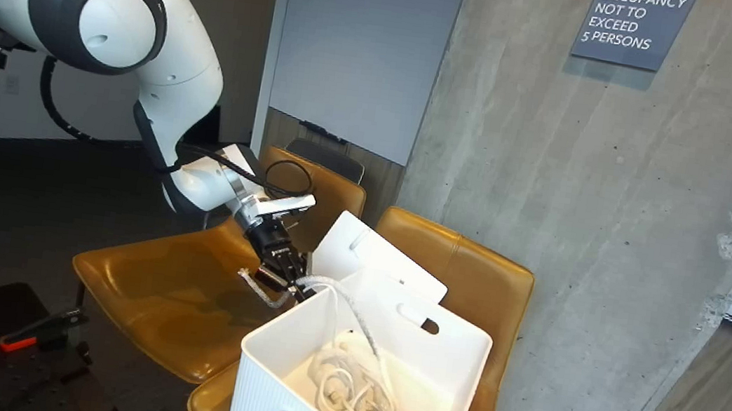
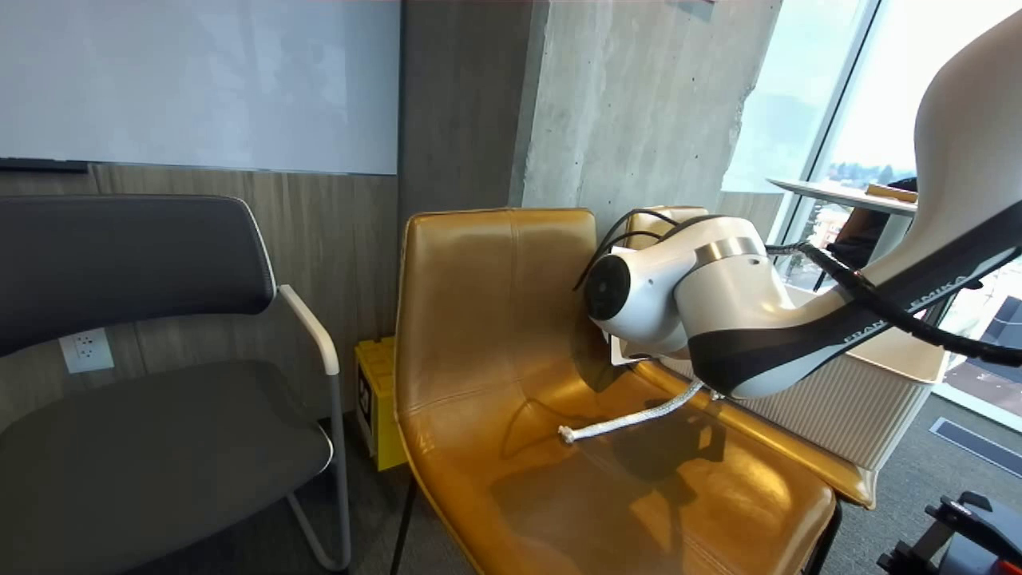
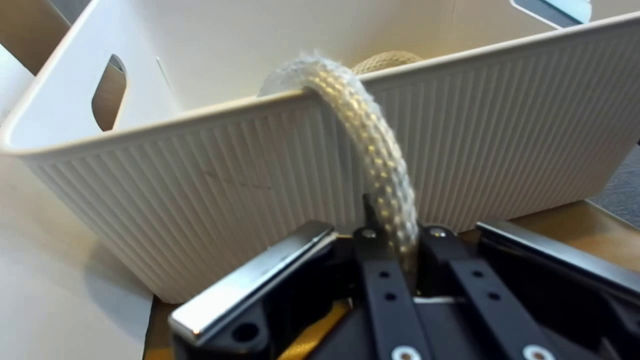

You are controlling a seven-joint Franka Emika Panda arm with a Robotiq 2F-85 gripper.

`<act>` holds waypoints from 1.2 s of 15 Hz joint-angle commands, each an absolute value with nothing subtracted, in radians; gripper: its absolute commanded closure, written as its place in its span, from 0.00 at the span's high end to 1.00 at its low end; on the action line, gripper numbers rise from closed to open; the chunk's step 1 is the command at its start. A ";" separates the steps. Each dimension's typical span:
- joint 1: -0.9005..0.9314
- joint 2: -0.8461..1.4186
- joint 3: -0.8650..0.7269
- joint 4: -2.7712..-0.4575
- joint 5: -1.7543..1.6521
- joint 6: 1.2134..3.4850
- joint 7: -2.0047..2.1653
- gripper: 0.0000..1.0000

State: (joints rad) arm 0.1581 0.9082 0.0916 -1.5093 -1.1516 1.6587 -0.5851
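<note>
Two black fingers (image 3: 387, 286) of the gripper (image 3: 403, 232) stand near to each other at the bottom of the wrist view, and the narrow gap between them is filled by a whitish braided rope (image 3: 372, 137). So the gripper is closed around the rope and holds it, with the strand between both sides. From this grip the rope rises toward the upper middle of the frame, bends over the rim of a white bin (image 3: 200, 200), touches this rim, and passes to the inside. The ribbed wall of the bin is just beyond the fingertips; I cannot tell whether they touch it. In an exterior view, the gripper is at the lower centre of the frame, beside the upper left side of the bin, and a tangled heap of pale cords (image 1: 355, 395) lies on the bin's bottom. The bin stands on a brown chair (image 1: 471, 269), and a flat white panel (image 1: 366, 255) rises behind it. In an exterior view, the robot arm (image 2: 734, 295) hides the gripper at the right of the frame, and the loose end of the rope extends to the lower middle, over the seat of another brown chair (image 2: 495, 303); whether it rests on the seat is not clear.
</note>
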 commanded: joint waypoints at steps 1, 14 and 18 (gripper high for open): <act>0.183 0.824 0.129 -1.548 -1.084 1.591 -0.534 0.00; 0.123 0.341 0.118 -1.578 -0.992 1.388 -0.489 0.01; 0.034 0.252 0.066 -1.551 -0.966 1.397 -0.498 0.01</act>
State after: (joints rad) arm 0.0802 0.3119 0.0966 -1.5495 -1.0004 1.3946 -0.4939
